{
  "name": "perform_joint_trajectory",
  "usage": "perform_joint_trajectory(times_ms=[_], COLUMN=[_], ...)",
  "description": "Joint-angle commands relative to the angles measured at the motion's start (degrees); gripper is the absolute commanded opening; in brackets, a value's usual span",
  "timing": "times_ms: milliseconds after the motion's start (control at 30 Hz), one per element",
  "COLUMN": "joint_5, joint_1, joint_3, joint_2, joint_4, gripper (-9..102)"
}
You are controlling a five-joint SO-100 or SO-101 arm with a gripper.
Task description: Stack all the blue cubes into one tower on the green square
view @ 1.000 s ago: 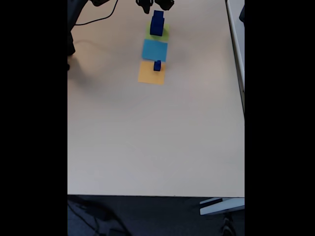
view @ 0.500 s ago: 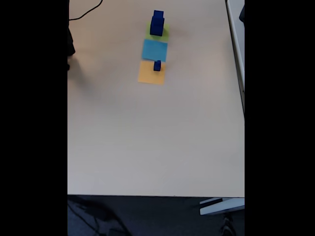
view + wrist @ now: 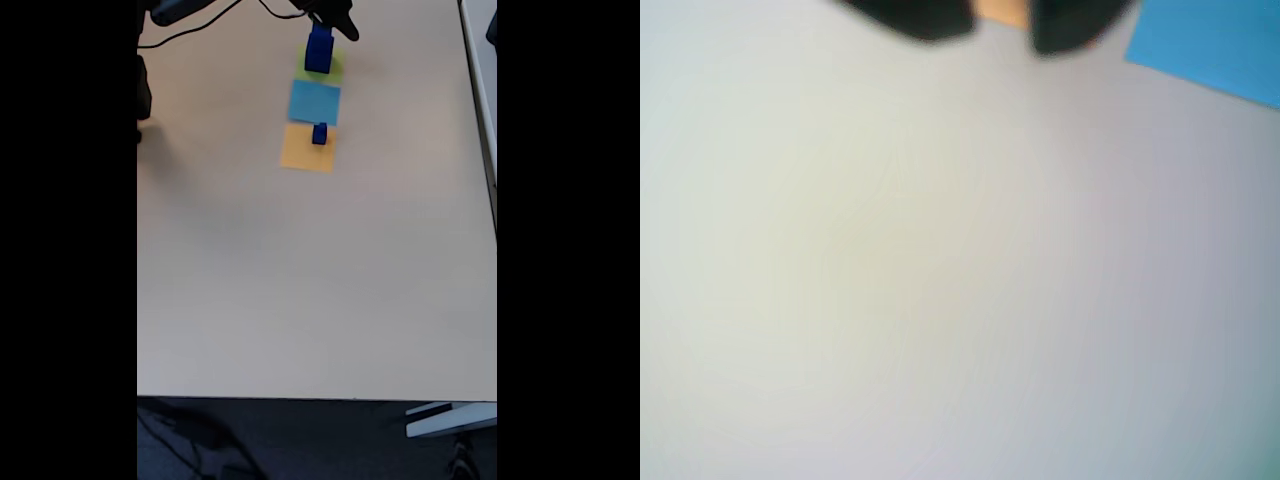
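Note:
In the fixed view a tower of two blue cubes (image 3: 319, 50) stands on the green square (image 3: 333, 70) at the far end of the table. A much smaller blue cube (image 3: 319, 133) sits on the far edge of the orange square (image 3: 305, 152). My gripper (image 3: 335, 14) hovers just behind the tower's top, apart from it. The blurred wrist view shows my gripper (image 3: 1002, 30) as two dark fingertips (image 3: 930, 18) at the top edge, open, with a strip of orange in the gap and nothing held.
A light-blue square (image 3: 315, 101) (image 3: 1210, 45) lies between the green and orange ones. A black cable (image 3: 190, 38) runs along the far left. The table's right edge (image 3: 481, 110) is near; a wide bare tabletop (image 3: 300, 280) spreads toward the front.
The arm left the fixed view half a second ago and is now back at the top, beside the tower. None of the cubes has moved.

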Motion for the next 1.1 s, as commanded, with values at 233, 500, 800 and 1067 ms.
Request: perform_joint_trajectory(times_ms=[233, 500, 800, 1067], joint_5=[-0.18, 4.13, 9.67, 10.02], joint_1=[1.41, 2.02, 2.11, 3.16], joint_3=[13.71, 26.98, 37.79, 44.12], joint_2=[3.87, 9.32, 14.15, 14.68], joint_4=[-11.16, -16.17, -18.81, -22.94], gripper=[0, 0, 0, 0])
